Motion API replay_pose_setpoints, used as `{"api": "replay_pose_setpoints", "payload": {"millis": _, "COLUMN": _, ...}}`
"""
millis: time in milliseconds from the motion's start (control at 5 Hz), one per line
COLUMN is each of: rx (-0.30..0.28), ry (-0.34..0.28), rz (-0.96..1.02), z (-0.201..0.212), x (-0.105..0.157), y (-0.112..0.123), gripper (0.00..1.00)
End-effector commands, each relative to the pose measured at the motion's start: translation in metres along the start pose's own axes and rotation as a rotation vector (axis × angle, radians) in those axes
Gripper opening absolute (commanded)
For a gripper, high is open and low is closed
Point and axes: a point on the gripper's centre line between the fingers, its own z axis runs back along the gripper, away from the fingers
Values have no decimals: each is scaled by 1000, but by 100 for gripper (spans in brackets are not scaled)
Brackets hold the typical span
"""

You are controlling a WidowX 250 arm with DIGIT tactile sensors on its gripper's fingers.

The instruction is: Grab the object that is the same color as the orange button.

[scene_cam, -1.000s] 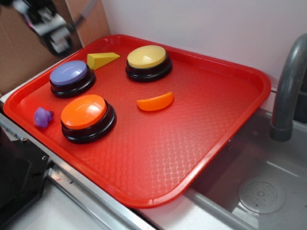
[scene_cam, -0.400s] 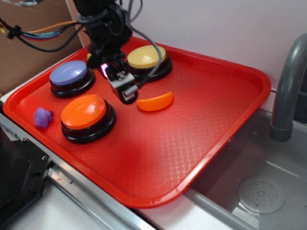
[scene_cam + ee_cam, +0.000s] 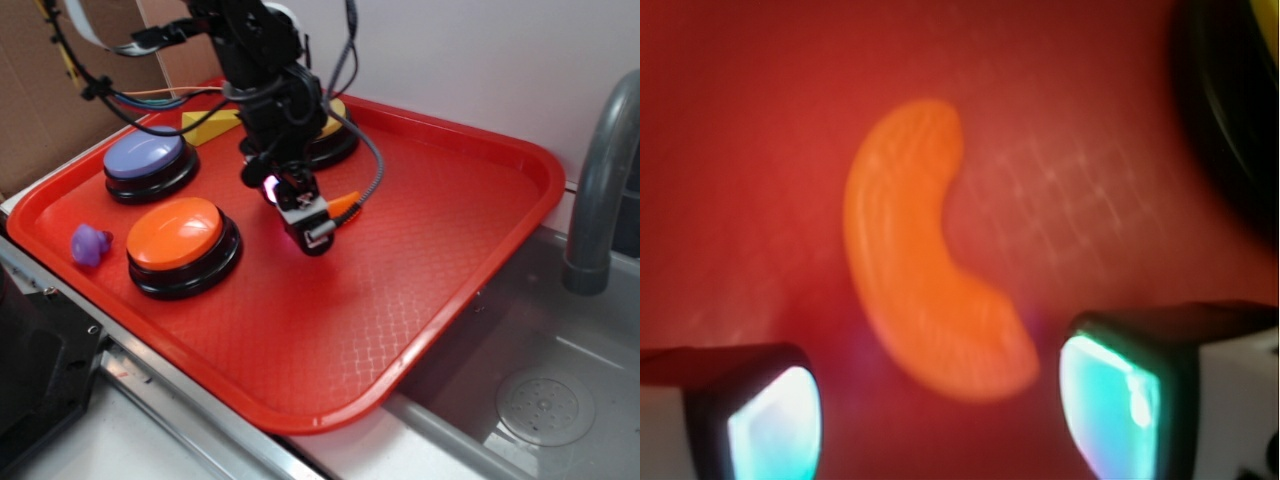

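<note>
The object, a glossy orange crescent (image 3: 925, 275), lies flat on the red tray (image 3: 430, 250). In the exterior view only its right tip (image 3: 345, 203) shows behind my gripper (image 3: 305, 228). The gripper (image 3: 940, 415) hovers open just above it, and the crescent's near end lies just ahead of the gap between the two fingers, touching neither. The orange button (image 3: 175, 233) on its black base stands to the left of the gripper, near the tray's front left.
A purple-topped button (image 3: 145, 155) sits at the tray's left and a yellow-topped button (image 3: 335, 120) is half hidden behind the arm. A yellow wedge (image 3: 210, 122) lies at the back left, a small purple toy (image 3: 88, 243) by the front-left rim. A sink with a grey faucet (image 3: 600, 190) is at the right.
The arm swung in from the upper left, crossed over the buttons and came down to the right over the orange crescent, now covering most of it.
</note>
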Motion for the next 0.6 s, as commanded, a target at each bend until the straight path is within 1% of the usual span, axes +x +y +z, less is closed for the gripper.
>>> {"api": "replay_pose_setpoints", "payload": {"millis": 0, "rx": -9, "ry": -61, "rz": -58, "z": -2, "x": 26, "y": -7, "gripper": 100}}
{"api": "replay_pose_setpoints", "payload": {"millis": 200, "rx": -33, "ry": -74, "rz": -71, "z": -4, "x": 30, "y": -7, "gripper": 100}}
{"api": "replay_pose_setpoints", "payload": {"millis": 400, "rx": -14, "ry": -48, "rz": -67, "z": -6, "x": 28, "y": -10, "gripper": 7}}
